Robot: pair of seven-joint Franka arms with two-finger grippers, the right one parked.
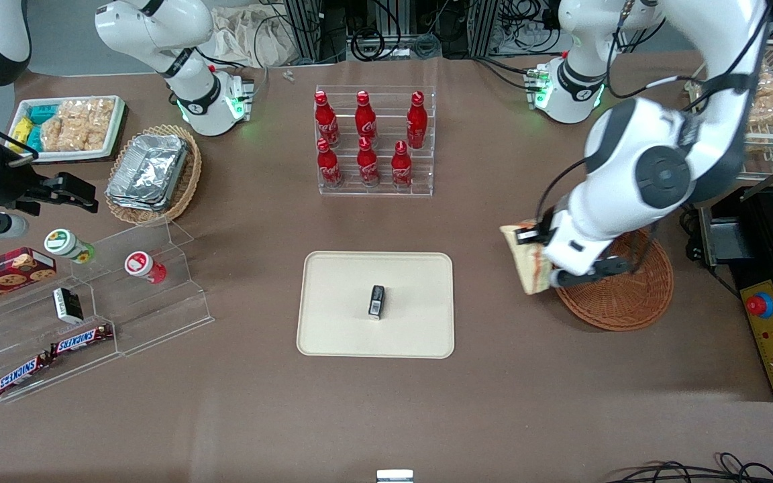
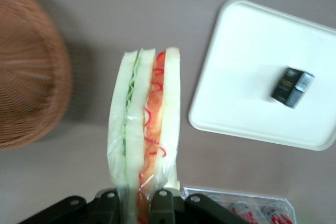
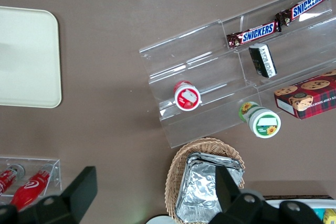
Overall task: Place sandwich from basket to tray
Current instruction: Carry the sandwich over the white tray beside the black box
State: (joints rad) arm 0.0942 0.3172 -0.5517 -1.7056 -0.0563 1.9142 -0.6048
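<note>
My left gripper [image 1: 542,263] is shut on the sandwich [image 1: 527,258], a wrapped wedge of white bread with red, orange and green filling. It hangs in the air above the table beside the rim of the reddish-brown basket [image 1: 621,292], between basket and tray. In the left wrist view the sandwich [image 2: 144,124] runs out from between the fingers [image 2: 164,205], with the basket [image 2: 29,72] to one side and the cream tray [image 2: 247,61] to the other. The tray [image 1: 333,315] lies mid-table, with a small black box [image 1: 376,300] on it.
A clear rack of red cola bottles [image 1: 368,137] stands farther from the front camera than the tray. Toward the parked arm's end are a clear stepped stand [image 1: 91,302] with snack bars and jars, and a tan basket of foil containers [image 1: 155,171].
</note>
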